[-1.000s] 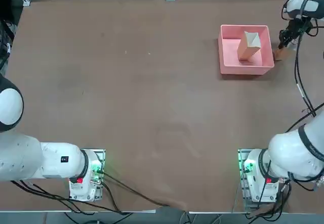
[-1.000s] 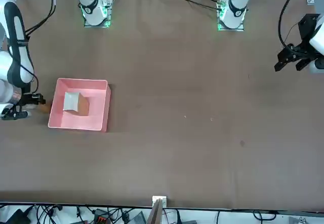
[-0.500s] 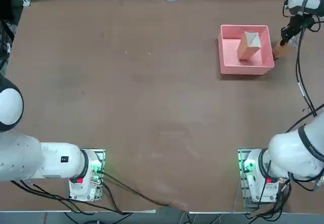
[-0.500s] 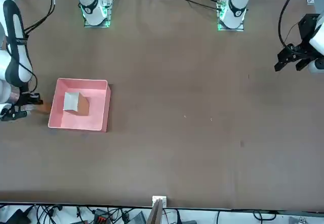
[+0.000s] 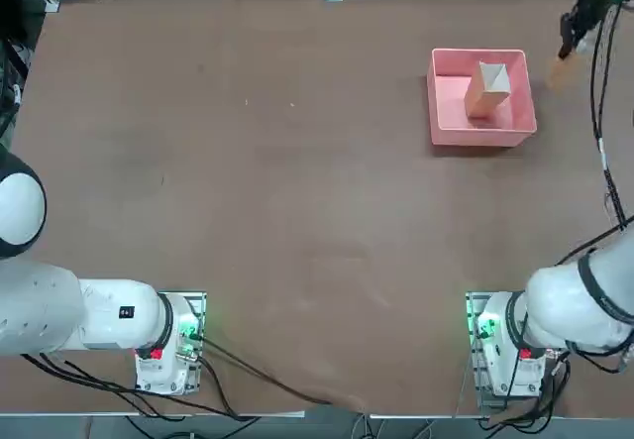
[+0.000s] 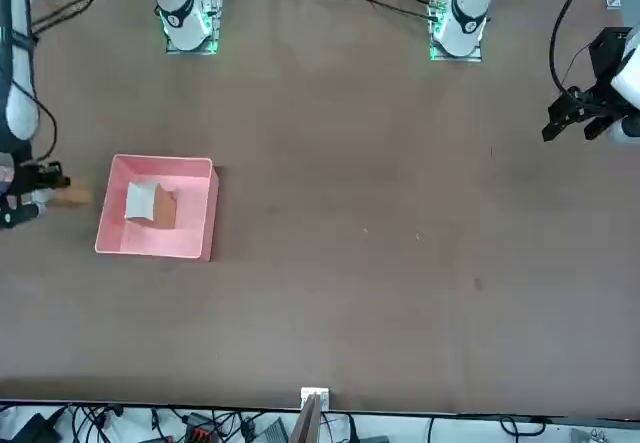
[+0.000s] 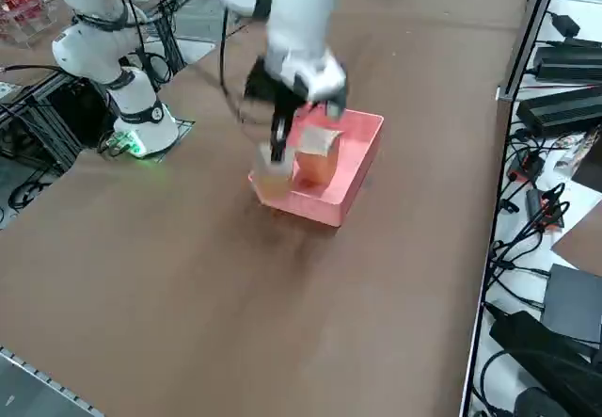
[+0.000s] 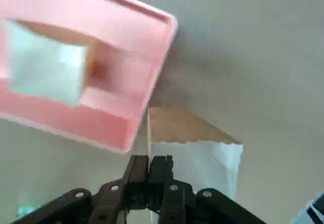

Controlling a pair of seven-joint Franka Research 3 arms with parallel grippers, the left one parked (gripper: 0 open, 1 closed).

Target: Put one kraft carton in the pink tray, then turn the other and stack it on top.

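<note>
Pink tray, smooth w/ raised walls & flat floor, roughly sq., upper right of top view. In it: tray carton, brown kraft sides, pale top, boxy, tilted-looking. 2nd carton, kraft w/ white crinkly-edged face, nr tray's right side in top view, apart from it. R gripper pinching 2nd carton, fingers nearly together. Vs. earlier: gripper + 2nd carton moved up & right in top view; tray + its carton unchanged.

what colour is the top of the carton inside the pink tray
White; it shows best in the top view, where the carton stands in the tray.
</note>
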